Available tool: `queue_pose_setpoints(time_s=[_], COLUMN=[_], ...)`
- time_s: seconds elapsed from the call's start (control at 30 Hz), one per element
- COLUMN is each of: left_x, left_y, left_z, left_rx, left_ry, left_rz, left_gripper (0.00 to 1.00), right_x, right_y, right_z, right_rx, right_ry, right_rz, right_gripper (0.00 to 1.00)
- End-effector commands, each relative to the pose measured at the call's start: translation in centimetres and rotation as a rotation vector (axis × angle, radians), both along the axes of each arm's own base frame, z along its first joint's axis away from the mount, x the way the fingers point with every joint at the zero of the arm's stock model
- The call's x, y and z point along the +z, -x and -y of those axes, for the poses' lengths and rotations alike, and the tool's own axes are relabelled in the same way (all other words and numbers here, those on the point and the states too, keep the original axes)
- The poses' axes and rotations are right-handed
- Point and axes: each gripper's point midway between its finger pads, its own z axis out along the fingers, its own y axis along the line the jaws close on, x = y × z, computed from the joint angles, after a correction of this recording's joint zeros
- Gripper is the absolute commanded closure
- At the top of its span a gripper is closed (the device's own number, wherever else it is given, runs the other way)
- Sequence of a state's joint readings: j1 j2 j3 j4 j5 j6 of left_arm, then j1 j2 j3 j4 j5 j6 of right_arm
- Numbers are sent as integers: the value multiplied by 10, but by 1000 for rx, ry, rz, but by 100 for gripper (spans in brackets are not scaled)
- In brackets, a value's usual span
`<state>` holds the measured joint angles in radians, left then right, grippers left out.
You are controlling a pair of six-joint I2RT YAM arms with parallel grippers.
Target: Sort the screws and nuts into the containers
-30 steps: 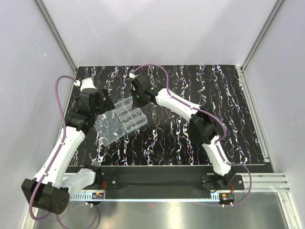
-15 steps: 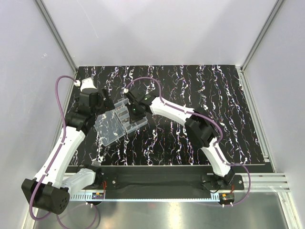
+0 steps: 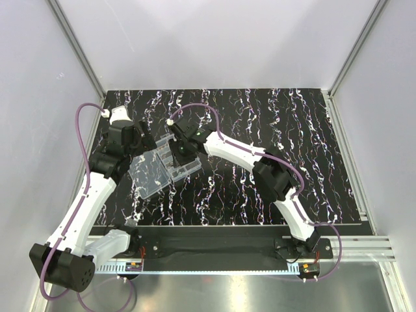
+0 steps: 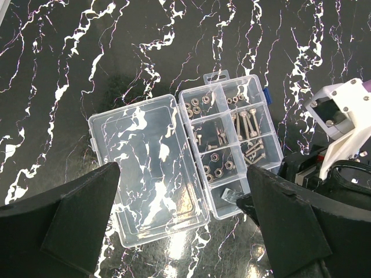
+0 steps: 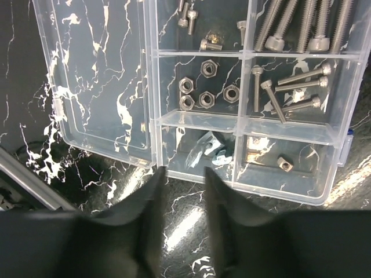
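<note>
The right gripper (image 5: 184,174) hangs over the near edge of the containers (image 5: 301,123), fingers slightly apart, holding nothing; a second ago it was farther back. The nuts (image 5: 203,92) and screws (image 5: 290,81) lie inside. The left camera shows more of the flat lid (image 4: 145,168), under the wide-open, empty left gripper (image 4: 182,174).

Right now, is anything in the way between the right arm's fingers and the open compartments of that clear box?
Nothing visible does. The clear lid lies folded open flat beside the compartments, so they sit uncovered just below the right fingers, with only air between.
</note>
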<state>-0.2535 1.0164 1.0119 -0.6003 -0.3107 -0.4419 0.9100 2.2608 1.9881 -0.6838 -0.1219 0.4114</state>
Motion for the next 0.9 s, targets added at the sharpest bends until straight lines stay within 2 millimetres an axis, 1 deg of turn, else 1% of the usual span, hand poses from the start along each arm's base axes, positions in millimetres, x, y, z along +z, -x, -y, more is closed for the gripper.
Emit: queue_pose_setpoints(time_s=[0.0,0.07,0.1,0.13,0.17,0.2,0.23,0.27,0.3,0.33,0.37,0.4,0.43,0.47,0.53,0.57,0.6,0.67,0.7,0.77,0.83,0.87], left_x=[11,10,11,11,11,12,11,12,12,12,12,12,13,13,12,11,11,11,11,9,8,9], left_y=[-5,-5,-5,-5,-5,-5,-5,-4,-5,-5,-5,-5,-5,-4,-5,-5,-5,-5,-5,-6,-6,-6], left_z=[3,2,2,2,3,3,2,2,2,3,3,4,3,3,3,3,4,4,3,4,4,4], left_rx=[-9,-8,-8,-7,-9,-8,-6,-6,-9,-11,-13,-14,-13,-12,-11,-12,-13,-15,-12,-14,-12,-12], left_ry=[9,9,9,10,9,11,8,9,11,14,13,13,14,12,13,12,15,15,14,13,11,11], left_rz=[45,45,47,45,47,50,47,48,51,51,49,49,53,52,51,48,47,46,46,43,39,40], left_gripper=[1,1,1,1,1,1,1,1,1,1,1,1,1,1,1,1,1,1,1,1,1,1], right_x=[28,38,46,49,59,60,63,61,67,52,49,55,50,36,21,8,2,-13,-17,-27,-32,-35], right_y=[-4,-7,-9,-13,-17,-19,-29,-40,-48,-52,-71,-78,-84,-94,-102,-99,-103,-101,-105,-110,-115,-118], right_z=[-7,-6,-4,-1,-1,8,19,34,48,66,92,108,126,159,194,208,223,237,240,251,262,263], right_rx=[13,4,3,-7,-14,-33,-81,-125,-168,-205,-292,-342,-391,-477,-561,-581,-610,-631,-629,-655,-689,-690], right_ry=[-38,-44,-48,-42,-43,-11,19,39,39,73,72,57,74,98,155,191,211,244,244,271,302,315], right_rz=[54,81,96,112,133,135,162,156,159,130,106,102,93,69,61,44,37,22,36,41,40,43], right_gripper=[55,48,47,45,45,45,44,44,44,45,45,45,46,46,46,46,46,46,46,46,46,46])
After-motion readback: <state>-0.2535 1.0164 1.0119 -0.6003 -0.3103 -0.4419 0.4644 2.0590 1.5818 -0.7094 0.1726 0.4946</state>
